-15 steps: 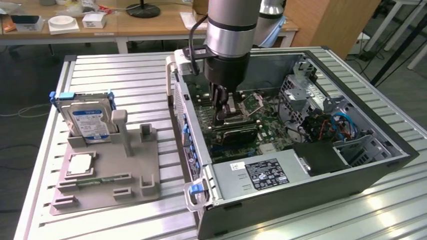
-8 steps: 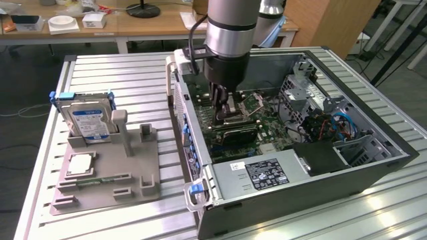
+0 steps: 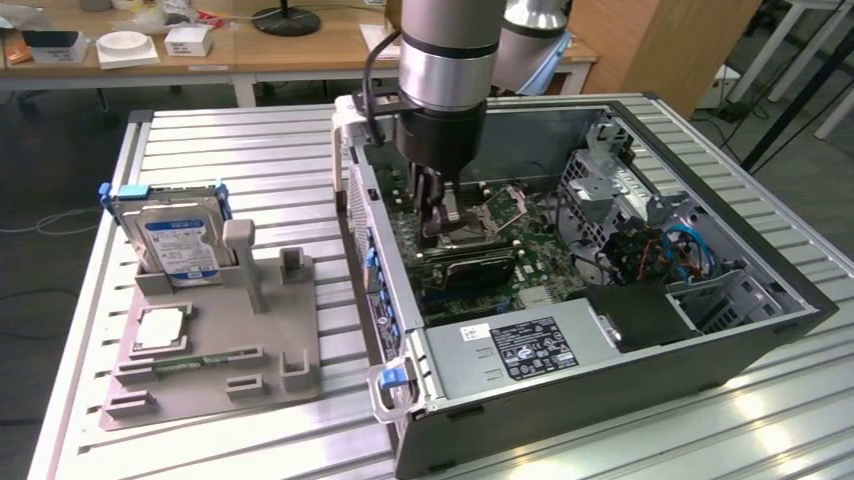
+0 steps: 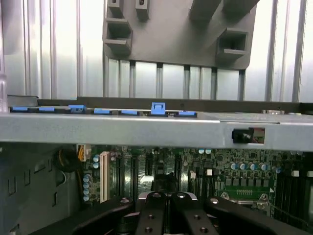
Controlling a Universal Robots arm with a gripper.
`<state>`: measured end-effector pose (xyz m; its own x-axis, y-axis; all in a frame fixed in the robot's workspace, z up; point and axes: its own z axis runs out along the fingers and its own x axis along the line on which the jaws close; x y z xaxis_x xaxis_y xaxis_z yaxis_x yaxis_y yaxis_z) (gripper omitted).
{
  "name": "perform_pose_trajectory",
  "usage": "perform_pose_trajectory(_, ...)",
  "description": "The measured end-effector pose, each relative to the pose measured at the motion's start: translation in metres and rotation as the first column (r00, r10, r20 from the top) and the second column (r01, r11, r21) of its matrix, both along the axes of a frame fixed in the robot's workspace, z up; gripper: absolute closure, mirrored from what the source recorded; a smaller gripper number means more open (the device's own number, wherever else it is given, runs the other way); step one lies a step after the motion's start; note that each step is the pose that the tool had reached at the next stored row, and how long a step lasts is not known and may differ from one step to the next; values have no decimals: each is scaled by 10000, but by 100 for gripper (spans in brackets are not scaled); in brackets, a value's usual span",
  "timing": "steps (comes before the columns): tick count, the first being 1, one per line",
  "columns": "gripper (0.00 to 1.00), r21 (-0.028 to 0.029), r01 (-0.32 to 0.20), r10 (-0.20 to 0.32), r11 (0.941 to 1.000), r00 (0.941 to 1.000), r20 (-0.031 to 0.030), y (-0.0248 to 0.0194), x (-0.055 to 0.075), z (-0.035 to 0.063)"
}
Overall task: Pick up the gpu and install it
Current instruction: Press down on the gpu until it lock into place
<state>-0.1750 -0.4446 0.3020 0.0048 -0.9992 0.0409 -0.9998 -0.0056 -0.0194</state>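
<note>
- Gripper (image 3: 438, 232) is down inside the open computer case (image 3: 747, 345), fingers (image 4: 152, 208) pressed together, hovering over the green motherboard (image 3: 527, 262).
- Gpu (image 3: 470, 268): black flat card lying on the motherboard at about 5 o'clock from the fingertips in the exterior view, close by. Can't tell if it's fully seated in a slot.
- Nothing visibly pinched between the fingers.
- Power supply (image 3: 527, 348) with its label sits at the case's 6 o'clock edge.
- Grey parts holder (image 3: 214, 350) is on the metal table (image 3: 174, 135), at 9 o'clock from the case.
- Hard drive (image 3: 180, 240) with blue label stands upright in the holder's far end.
- Memory stick (image 3: 200, 362) lies flat in the holder's near part.
</note>
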Motion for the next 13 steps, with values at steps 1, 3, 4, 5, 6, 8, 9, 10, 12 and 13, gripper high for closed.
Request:
perform_pose_trajectory(1,89,0,1,-1,10000,10000,0,1,-20,0)
perform_pose_trajectory(3,89,0,0,0,10000,10000,1,2,-28,0)
perform_pose_trajectory(4,89,1,-1,1,10000,10000,1,2,-39,-1)
perform_pose_trajectory(5,89,-2,-1,1,10000,10000,1,2,-61,-3)
perform_pose_trajectory(6,89,-2,-1,1,10000,10000,0,2,-85,-6)
perform_pose_trajectory(8,89,-1,0,0,10000,10000,2,3,-109,-9)
perform_pose_trajectory(9,89,-2,-1,1,10000,10000,3,3,-109,-9)
perform_pose_trajectory(10,89,-1,-1,1,10000,10000,3,3,-109,-9)
perform_pose_trajectory(12,89,24,-1,1,10000,10000,-3,1,-110,-8)
perform_pose_trajectory(13,89,67,1,-1,10000,10000,-33,1,-110,-8)
